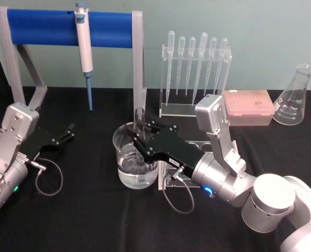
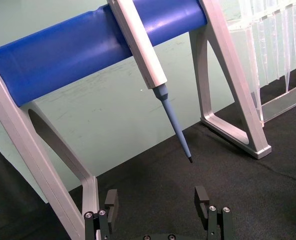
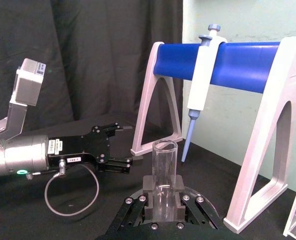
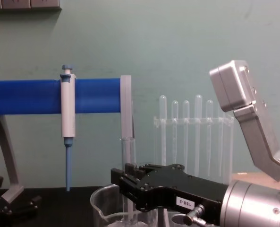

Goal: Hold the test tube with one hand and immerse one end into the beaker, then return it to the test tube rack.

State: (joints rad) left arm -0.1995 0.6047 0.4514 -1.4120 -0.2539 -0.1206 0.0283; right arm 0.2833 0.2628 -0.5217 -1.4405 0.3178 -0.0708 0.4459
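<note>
The test tube [image 1: 140, 119] is clear glass, finger-slim, open rim uppermost. It stands upright inside the beaker [image 1: 125, 169], a broad glass vessel with a spouted lip, and its round end dips into the clear liquid [image 1: 137, 177] that fills the beaker's lower part. The right gripper [image 1: 140, 137] has matte black flat jaws on a silver wrist; it comes over the beaker's rim from the side where the clear rack [image 1: 196, 143] stands just beside it, fingers pinching the tube at mid-height. The left gripper [image 1: 68, 131] hangs well apart from the beaker, on its left above the black cloth [image 1: 92, 210], fingers spread wide.
</note>
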